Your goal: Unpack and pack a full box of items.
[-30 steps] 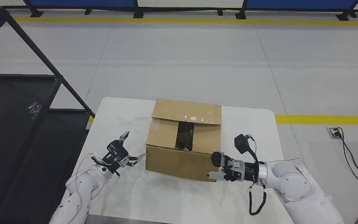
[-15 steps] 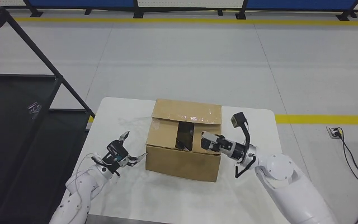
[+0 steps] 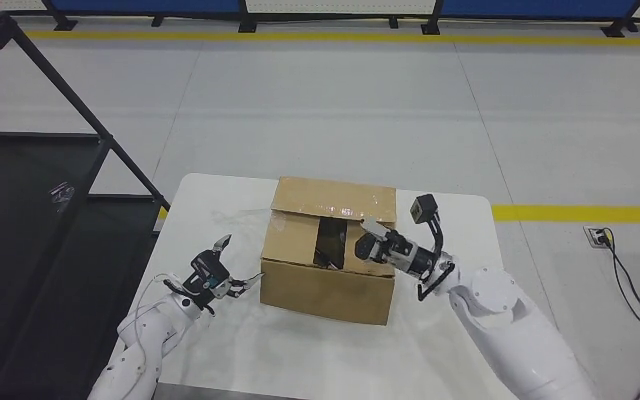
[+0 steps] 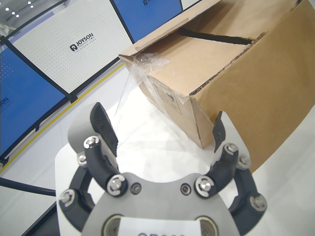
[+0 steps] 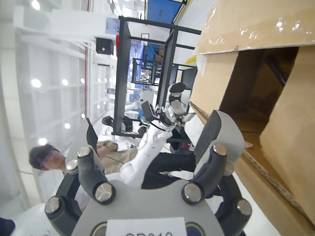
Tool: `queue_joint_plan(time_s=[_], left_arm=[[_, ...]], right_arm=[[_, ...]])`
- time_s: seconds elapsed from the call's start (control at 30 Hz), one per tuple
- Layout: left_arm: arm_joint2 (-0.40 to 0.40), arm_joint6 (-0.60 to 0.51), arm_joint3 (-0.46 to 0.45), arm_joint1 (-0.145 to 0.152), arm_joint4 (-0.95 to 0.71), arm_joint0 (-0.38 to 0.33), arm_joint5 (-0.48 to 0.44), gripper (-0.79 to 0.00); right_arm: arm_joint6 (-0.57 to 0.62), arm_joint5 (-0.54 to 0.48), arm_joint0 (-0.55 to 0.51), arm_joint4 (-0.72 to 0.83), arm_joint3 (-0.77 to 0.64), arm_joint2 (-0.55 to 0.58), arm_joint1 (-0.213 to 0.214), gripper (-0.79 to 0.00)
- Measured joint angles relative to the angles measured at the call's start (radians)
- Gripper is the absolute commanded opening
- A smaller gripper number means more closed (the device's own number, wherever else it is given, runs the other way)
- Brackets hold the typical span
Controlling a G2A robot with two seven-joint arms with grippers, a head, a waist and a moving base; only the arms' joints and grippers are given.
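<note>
- On the white table (image 3: 450, 215), seen from the top, a cardboard box (image 3: 300, 285) sits in the middle. Its opening faces up and its long axis runs across the table from one arm's side to the other, slightly skewed.
- A second ago the right gripper (image 3: 366, 243) was low against the box's near corner. It has since risen onto the box top, beside the dark gap between the flaps. I judge that unpacking is only starting, with the flaps about to be opened.
- The left gripper (image 3: 240, 262) has not moved. It hovers just beside the box's end wall.
- In the left wrist view, the left gripper (image 4: 157, 114) is spread wide and holds nothing. The box (image 4: 221, 74) stands just ahead, with loose clear tape (image 4: 145, 67) hanging off its corner.
- In the right wrist view, the right gripper (image 5: 151, 121) is also wide open and empty. One finger lies over the box's (image 5: 283, 136) corrugated edge, though whether it touches is unclear. The inside of the box is dark.
</note>
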Motion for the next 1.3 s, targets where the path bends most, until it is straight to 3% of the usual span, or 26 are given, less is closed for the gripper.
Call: queue_joint_plan(time_s=[0.13, 0.3, 0.5, 0.67, 0.8, 0.97, 1.3], left_arm=[[0.000, 0.000, 0.000, 0.000, 0.000, 0.000, 0.000, 0.000], [0.000, 0.000, 0.000, 0.000, 0.000, 0.000, 0.000, 0.000], [0.000, 0.000, 0.000, 0.000, 0.000, 0.000, 0.000, 0.000], [0.000, 0.000, 0.000, 0.000, 0.000, 0.000, 0.000, 0.000], [0.000, 0.000, 0.000, 0.000, 0.000, 0.000, 0.000, 0.000], [0.000, 0.000, 0.000, 0.000, 0.000, 0.000, 0.000, 0.000], [0.000, 0.000, 0.000, 0.000, 0.000, 0.000, 0.000, 0.000]], right_arm=[[-0.014, 0.128, 0.073, 0.039, 0.096, -0.048, -0.023, 0.000], [-0.066, 0.164, 0.144, 0.035, 0.198, -0.095, -0.054, 0.000], [-0.286, 0.092, 0.194, 0.046, 0.262, -0.134, -0.101, 0.000], [-0.373, -0.009, 0.215, 0.053, 0.282, -0.129, -0.125, 0.000], [-0.514, -0.054, 0.243, 0.030, 0.294, -0.133, -0.150, 0.000], [-0.587, -0.081, 0.307, 0.029, 0.360, -0.157, -0.186, 0.000], [-0.665, -0.107, 0.501, -0.001, 0.660, -0.249, -0.290, 0.000]])
